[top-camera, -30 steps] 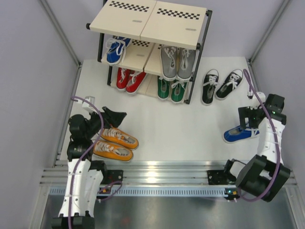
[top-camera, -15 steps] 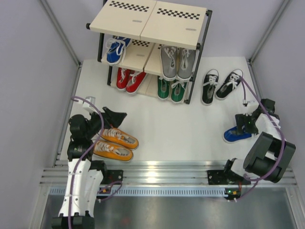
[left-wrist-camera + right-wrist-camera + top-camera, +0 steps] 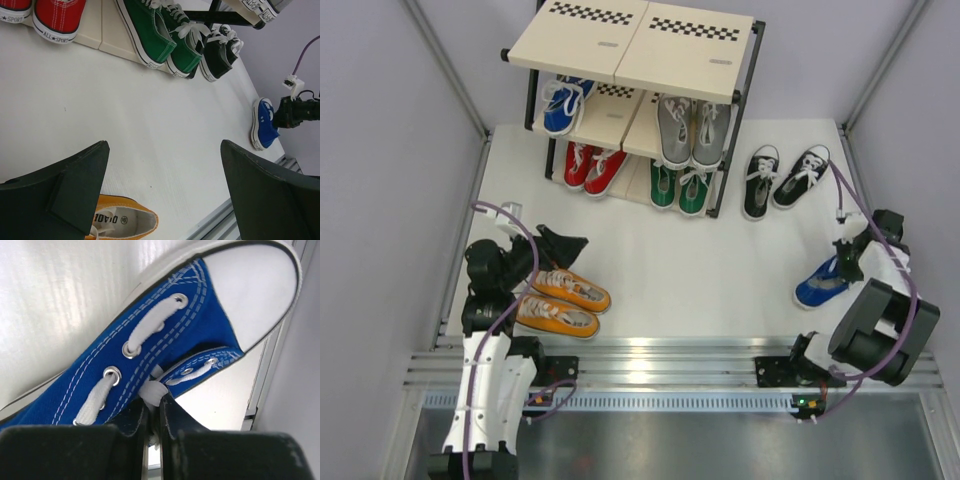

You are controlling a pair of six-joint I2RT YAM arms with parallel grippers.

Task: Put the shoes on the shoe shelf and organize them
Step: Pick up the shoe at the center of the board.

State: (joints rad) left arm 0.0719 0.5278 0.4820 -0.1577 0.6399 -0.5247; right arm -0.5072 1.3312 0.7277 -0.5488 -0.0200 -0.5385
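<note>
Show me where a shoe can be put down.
The shelf's top tier is bare. The middle tier has a gap between the shelved blue shoe and the grey pair. The bottom tier is crowded: red pair, green pair.

Bright even light, soft shadows, glare on metal rail.

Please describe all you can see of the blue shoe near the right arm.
The blue sneaker is low-top canvas with white stitching, white laces in metal eyelets, a white toe cap and sole. It sits on the table near its right edge, toe toward the near left. The right gripper is shut on its upper by the laces.
</note>
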